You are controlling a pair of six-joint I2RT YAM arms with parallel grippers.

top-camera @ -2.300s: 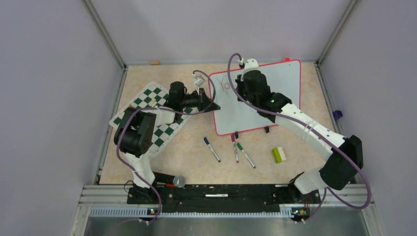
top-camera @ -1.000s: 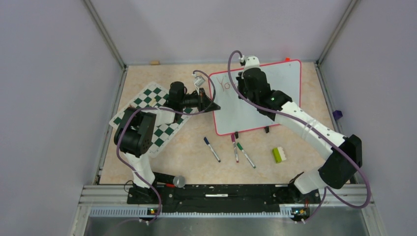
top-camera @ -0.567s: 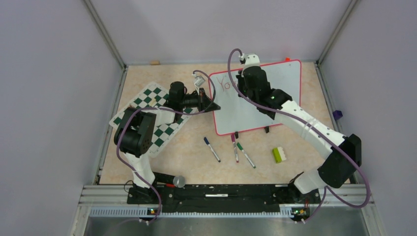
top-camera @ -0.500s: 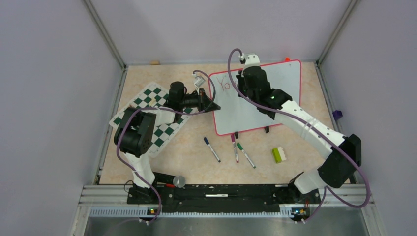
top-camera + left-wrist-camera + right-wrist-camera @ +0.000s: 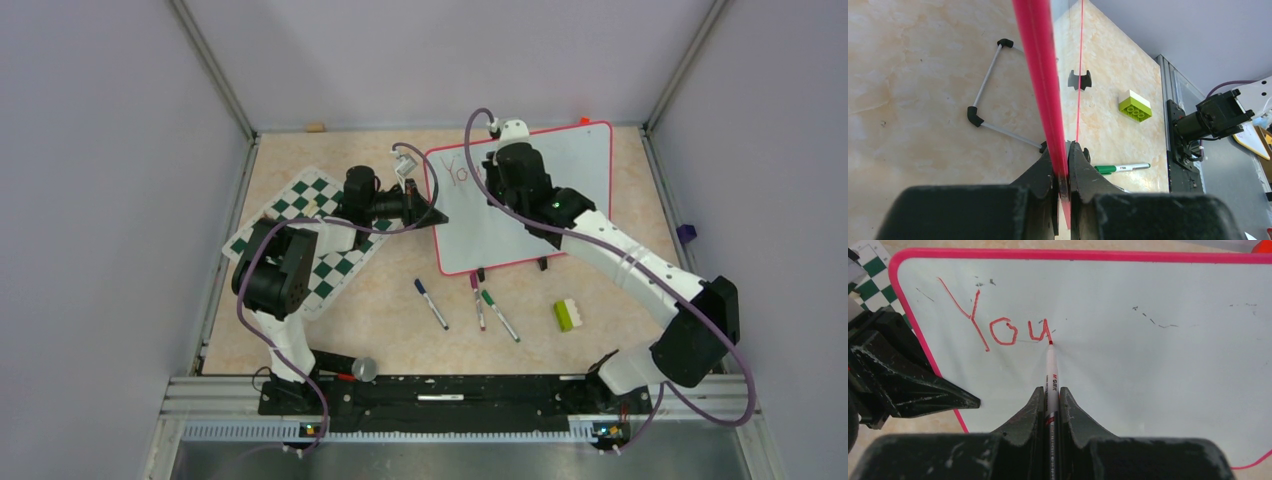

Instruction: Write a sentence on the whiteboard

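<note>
Two ways of gripping at once. Pinching a red marker (image 5: 1051, 371) hard between the nearly closed jaws of the right gripper (image 5: 1050, 392), low in the middle of the right wrist view. Pressing the tip, as far as can be judged, on the whiteboard (image 5: 1158, 370) at the tail of the "u" in the red word "You", upper left of that view. Holding the pen lengthwise along the fingers, probably for steering the tip like a pencil. Judging the sentence as barely begun: rounding off one word only, with most of the white face bare.

Clamping the board's red-pink frame (image 5: 1040, 65) edge-on between the narrow jaws of the left gripper (image 5: 1062, 152), bottom middle of the left wrist view. Probably bracing the board against the pen's push, since standing propped on a wire stand (image 5: 990, 85) and small black feet (image 5: 1079, 80) rather than lying flat.

Moving outward in the top view: finding the whiteboard at upper centre, between the two wrists. Counting:
- one board
- one checkered chess mat (image 5: 300, 215) at the left, under the left arm
- three spare pens lying apart on the table (image 5: 380, 320) below the board: blue marker (image 5: 431, 303), dark pink marker (image 5: 477, 300), green marker (image 5: 500, 315)
- four pens in all, adding the held one
- one lime-and-white toy brick (image 5: 568, 315) to their right
</note>
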